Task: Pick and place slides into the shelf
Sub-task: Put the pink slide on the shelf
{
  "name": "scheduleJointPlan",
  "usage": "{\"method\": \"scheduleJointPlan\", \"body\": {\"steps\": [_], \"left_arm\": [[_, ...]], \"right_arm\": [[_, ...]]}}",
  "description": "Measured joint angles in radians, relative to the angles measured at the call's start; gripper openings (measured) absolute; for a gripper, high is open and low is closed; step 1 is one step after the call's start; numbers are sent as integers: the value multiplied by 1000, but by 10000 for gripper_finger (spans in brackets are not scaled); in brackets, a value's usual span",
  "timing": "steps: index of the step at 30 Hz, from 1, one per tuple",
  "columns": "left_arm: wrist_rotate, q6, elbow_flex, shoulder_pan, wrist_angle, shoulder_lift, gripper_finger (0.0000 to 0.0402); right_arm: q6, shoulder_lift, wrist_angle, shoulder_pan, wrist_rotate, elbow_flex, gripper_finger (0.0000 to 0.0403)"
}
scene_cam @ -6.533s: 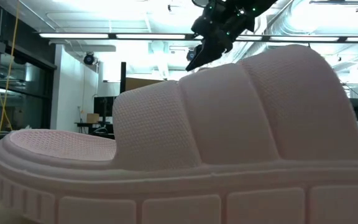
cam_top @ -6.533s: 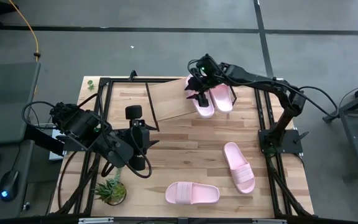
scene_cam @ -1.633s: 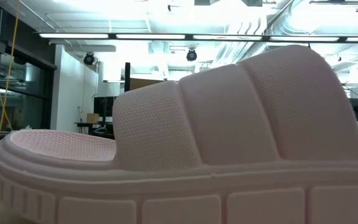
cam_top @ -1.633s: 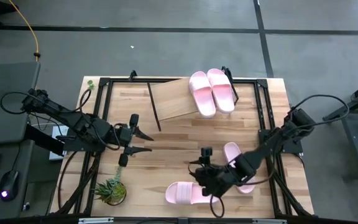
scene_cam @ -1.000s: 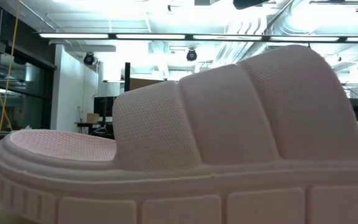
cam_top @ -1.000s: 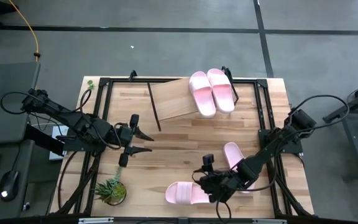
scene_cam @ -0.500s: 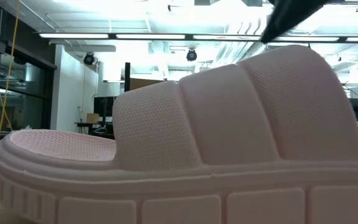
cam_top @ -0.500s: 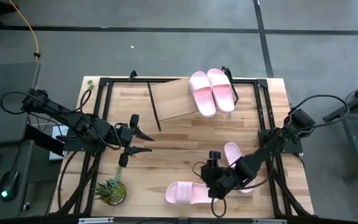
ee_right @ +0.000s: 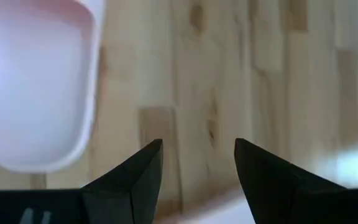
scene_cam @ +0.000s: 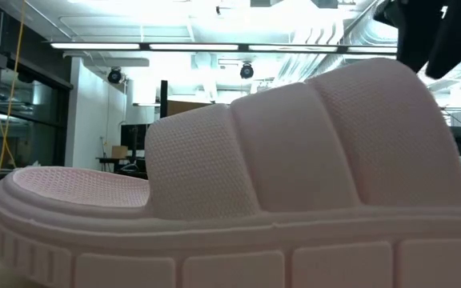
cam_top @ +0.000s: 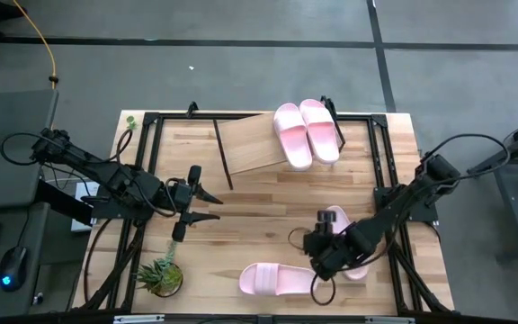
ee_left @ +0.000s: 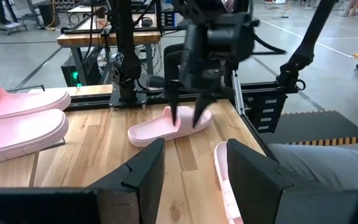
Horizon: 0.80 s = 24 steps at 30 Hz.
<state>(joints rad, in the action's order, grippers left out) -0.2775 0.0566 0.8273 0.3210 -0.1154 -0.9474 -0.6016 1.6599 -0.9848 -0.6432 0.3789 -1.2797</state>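
Note:
Two pink slides point(cam_top: 293, 135) point(cam_top: 320, 130) lie side by side on the slanted wooden shelf point(cam_top: 250, 146) at the table's far edge. A third slide point(cam_top: 275, 280) lies flat near the front edge and fills the low view point(scene_cam: 214, 184). A fourth slide point(cam_top: 351, 256) lies at the right, partly under my right arm. My right gripper point(cam_top: 317, 255) points steeply down, open, over bare wood between these two slides; the near slide's right end point(ee_right: 30, 93) is beside its fingers point(ee_right: 135, 180). My left gripper point(cam_top: 207, 203) hangs open at the left, holding nothing.
A small potted plant point(cam_top: 160, 277) stands at the near left corner. Black frame rails point(cam_top: 149, 180) run along the table's sides. Bare wood point(cam_top: 268, 202) lies between the shelf and the two lower slides.
My right gripper has moved toward the table's front edge, away from the slides on the shelf to the gap between the two lower slides, and has tipped down steeply while rolling. Neither slide has moved. My left arm has moved down.

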Motion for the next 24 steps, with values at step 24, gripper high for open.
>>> {"method": "scheduleJointPlan", "body": {"steps": [24], "left_arm": [[0, 1, 0, 0, -26, 0, 156]], "right_arm": [[-185, -611, 153, 10, -194, 418, 190]]}}
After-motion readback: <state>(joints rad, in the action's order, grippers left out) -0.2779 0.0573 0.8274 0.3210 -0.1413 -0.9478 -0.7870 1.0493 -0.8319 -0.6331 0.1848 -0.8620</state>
